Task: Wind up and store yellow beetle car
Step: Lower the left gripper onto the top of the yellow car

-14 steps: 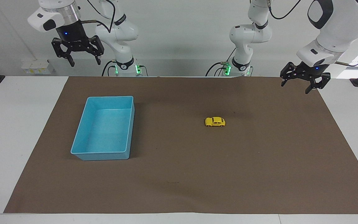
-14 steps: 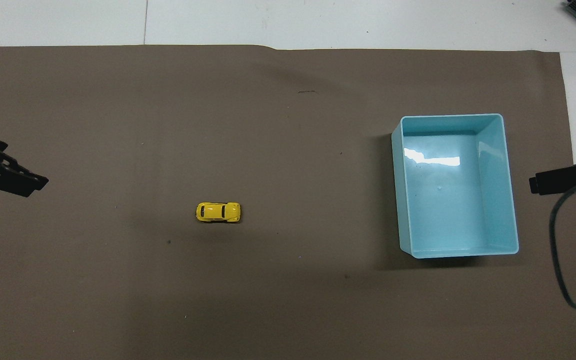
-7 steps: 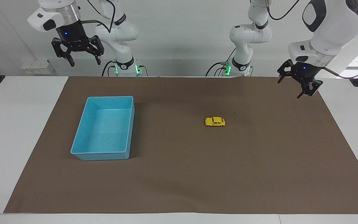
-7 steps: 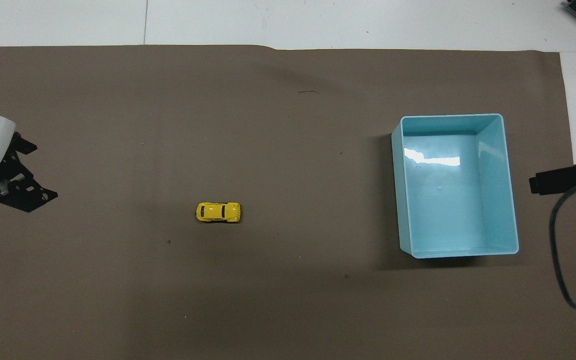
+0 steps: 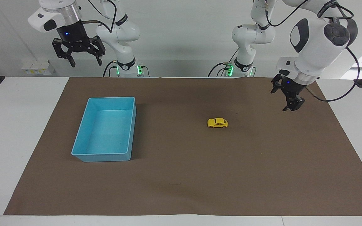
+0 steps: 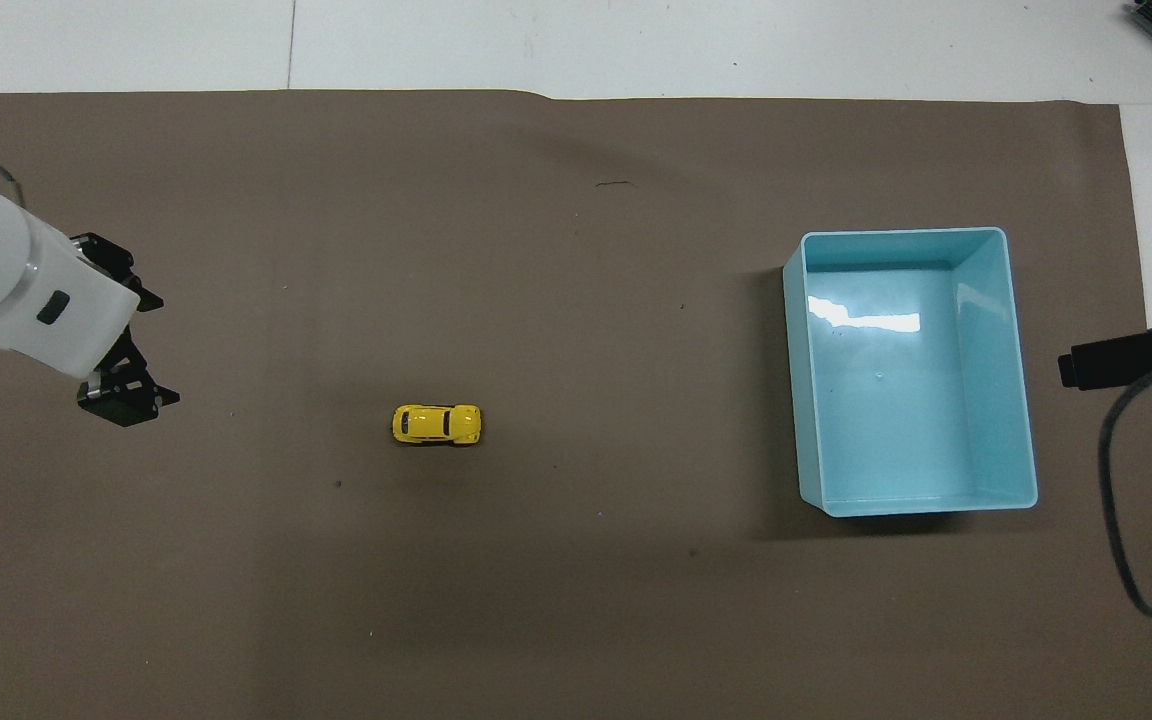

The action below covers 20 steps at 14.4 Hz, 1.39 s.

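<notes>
The left gripper [image 5: 285,99], jaws spread and empty, is seen over the brown mat [image 5: 181,188]. The right gripper [image 5: 78,57], also spread, is fully shown only in the facing view. The yellow beetle car [image 5: 217,122] is found on the mat, well apart from the light blue bin [image 5: 130,131].

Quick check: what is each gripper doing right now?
Left gripper: open, empty, over the mat.
Right gripper: open, empty, waiting raised.

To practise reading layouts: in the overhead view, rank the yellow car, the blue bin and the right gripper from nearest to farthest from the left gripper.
From the left gripper:
1. Yellow beetle car, mid-mat.
2. Light blue bin, toward the right arm's end.
3. Right gripper, beside the bin at the mat's edge.
</notes>
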Each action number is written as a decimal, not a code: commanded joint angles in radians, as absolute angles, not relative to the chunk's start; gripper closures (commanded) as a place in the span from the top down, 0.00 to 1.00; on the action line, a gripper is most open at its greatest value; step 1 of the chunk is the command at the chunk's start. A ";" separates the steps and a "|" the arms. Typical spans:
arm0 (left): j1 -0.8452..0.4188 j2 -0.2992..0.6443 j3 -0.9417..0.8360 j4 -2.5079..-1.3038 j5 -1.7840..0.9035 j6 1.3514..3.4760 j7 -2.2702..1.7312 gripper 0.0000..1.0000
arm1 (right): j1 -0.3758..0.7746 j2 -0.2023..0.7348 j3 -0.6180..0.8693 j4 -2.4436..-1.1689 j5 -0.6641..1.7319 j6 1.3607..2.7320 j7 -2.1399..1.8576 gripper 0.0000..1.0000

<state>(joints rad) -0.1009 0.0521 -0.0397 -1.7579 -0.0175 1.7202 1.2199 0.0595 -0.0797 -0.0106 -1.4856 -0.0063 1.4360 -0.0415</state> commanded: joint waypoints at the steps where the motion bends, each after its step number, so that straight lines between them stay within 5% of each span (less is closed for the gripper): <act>1: -0.133 0.034 -0.026 -1.859 -0.015 1.834 1.250 1.00 | 0.052 -0.089 -0.009 -1.500 0.000 1.450 -0.026 1.00; 9: -0.229 0.075 -0.026 -2.065 -0.015 2.113 1.264 1.00 | 0.052 -0.089 -0.009 -1.500 0.000 1.450 -0.026 1.00; 20: -0.431 0.107 -0.026 -2.151 -0.015 2.296 1.062 1.00 | 0.052 -0.089 -0.009 -1.500 0.000 1.450 -0.026 1.00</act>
